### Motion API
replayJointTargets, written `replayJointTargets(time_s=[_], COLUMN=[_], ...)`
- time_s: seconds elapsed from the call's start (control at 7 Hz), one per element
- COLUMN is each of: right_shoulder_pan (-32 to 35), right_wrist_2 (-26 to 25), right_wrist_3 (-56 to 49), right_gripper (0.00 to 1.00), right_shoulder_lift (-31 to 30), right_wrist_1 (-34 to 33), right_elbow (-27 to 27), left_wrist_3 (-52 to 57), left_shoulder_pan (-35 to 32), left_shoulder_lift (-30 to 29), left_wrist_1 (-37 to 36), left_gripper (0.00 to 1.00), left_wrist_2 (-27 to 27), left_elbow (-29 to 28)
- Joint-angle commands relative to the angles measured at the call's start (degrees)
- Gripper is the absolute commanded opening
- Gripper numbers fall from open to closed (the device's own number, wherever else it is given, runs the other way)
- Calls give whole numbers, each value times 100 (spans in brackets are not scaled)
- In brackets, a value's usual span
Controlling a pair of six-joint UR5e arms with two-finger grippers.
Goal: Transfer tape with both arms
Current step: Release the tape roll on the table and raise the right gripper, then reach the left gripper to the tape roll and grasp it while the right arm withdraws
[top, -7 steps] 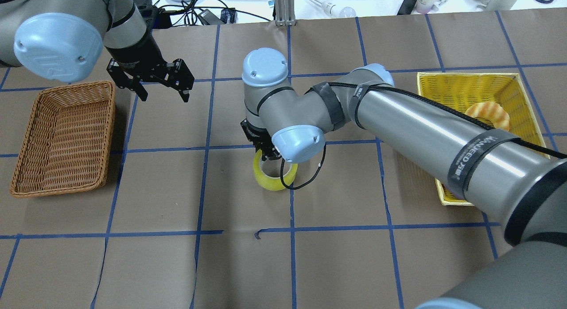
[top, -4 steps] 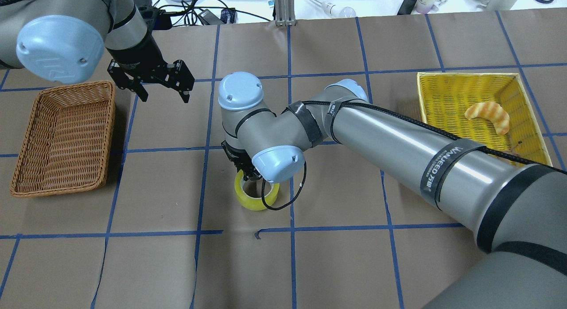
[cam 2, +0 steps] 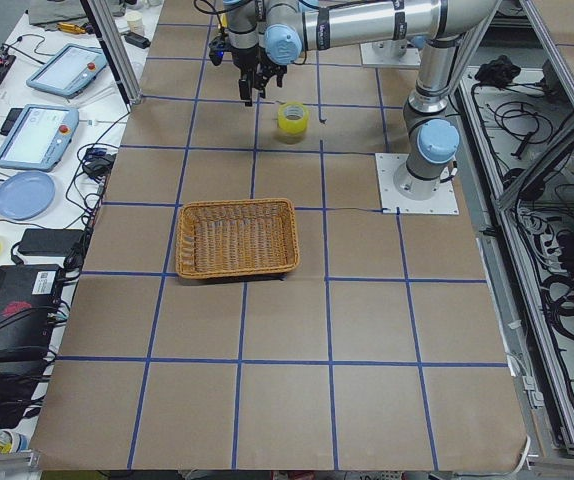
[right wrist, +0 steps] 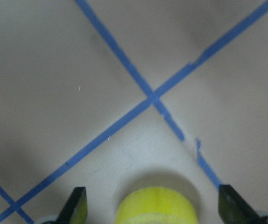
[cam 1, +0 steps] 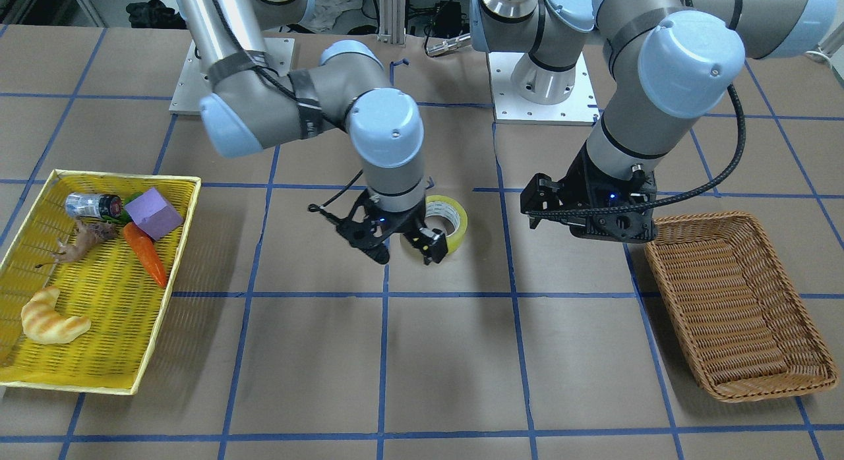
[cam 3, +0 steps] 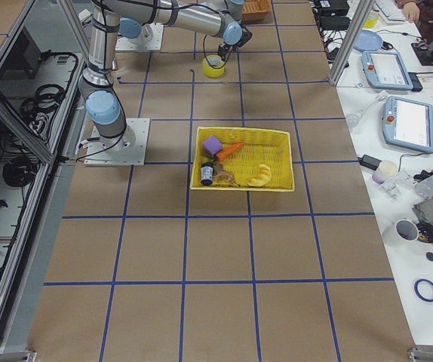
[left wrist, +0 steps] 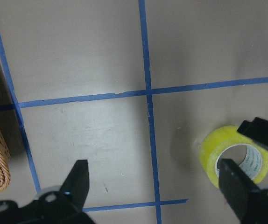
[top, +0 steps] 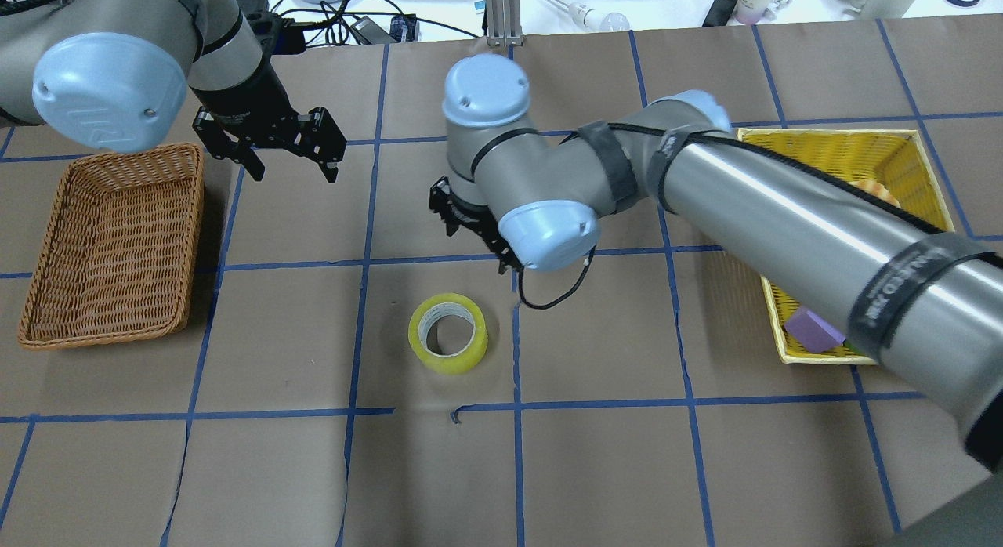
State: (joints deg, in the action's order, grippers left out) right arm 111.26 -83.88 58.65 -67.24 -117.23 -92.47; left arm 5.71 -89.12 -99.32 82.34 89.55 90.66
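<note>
The yellow tape roll [top: 447,333] lies flat on the brown table, hole up, just left of the centre line. It also shows in the front view [cam 1: 450,224] and the left wrist view [left wrist: 234,156]. My right gripper [top: 478,237] is open and empty, raised above and just beyond the tape, apart from it. In the right wrist view the tape [right wrist: 155,205] sits at the bottom edge between the spread fingers [right wrist: 76,207]. My left gripper [top: 294,167] is open and empty, hovering far left of the tape, near the wicker basket.
A brown wicker basket [top: 110,241] stands at the table's left. A yellow basket [cam 1: 99,282] at the table's right holds a croissant [cam 1: 49,318], an orange carrot [cam 1: 146,252], a purple block [cam 1: 153,213], a small bottle and a toy animal. Blue tape lines grid the table.
My right gripper carried the tape leftward, let it go and drew up and back. The tape now lies free on the table. The left arm has barely moved.
</note>
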Motion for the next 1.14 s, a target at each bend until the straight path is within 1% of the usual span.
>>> replayJointTargets(time_s=[0.0, 0.14, 0.29, 0.43, 0.57, 0.71, 0.86, 1.0], right_shoulder_pan=[-1285, -1743, -2000, -2203, -2274, -2414, -2476, -2468], right_wrist_2=[-58, -224, -530, -628, -664, -839, -858, -823], right_wrist_3=[-2432, -3655, -4363, -4484, -4528, -4677, -5305, -5963], right_gripper=[100, 100, 100, 100, 100, 100, 100, 100], right_shoulder_lift=[-394, -561, -789, -1061, -1116, -1099, -1151, -1395], right_wrist_1=[297, 401, 437, 542, 691, 788, 868, 1269], right_elbow=[35, -25, -26, -26, -8, -17, 18, 36], left_wrist_3=[-70, -253, -602, -832, -982, -975, -975, -966], left_shoulder_pan=[-149, -358, -639, -955, -1219, -1248, -1283, -1309], left_shoulder_lift=[166, 263, 351, 352, 221, 116, -7, -78], left_wrist_1=[-304, -619, -1032, -1732, -2470, -2869, -2907, -2916], left_gripper=[100, 100, 100, 100, 100, 100, 100, 100], left_wrist_2=[-34, -217, -245, -245, -245, -254, -254, -254], left_elbow=[432, 835, 1344, 1897, 2399, 2734, 2973, 3106])
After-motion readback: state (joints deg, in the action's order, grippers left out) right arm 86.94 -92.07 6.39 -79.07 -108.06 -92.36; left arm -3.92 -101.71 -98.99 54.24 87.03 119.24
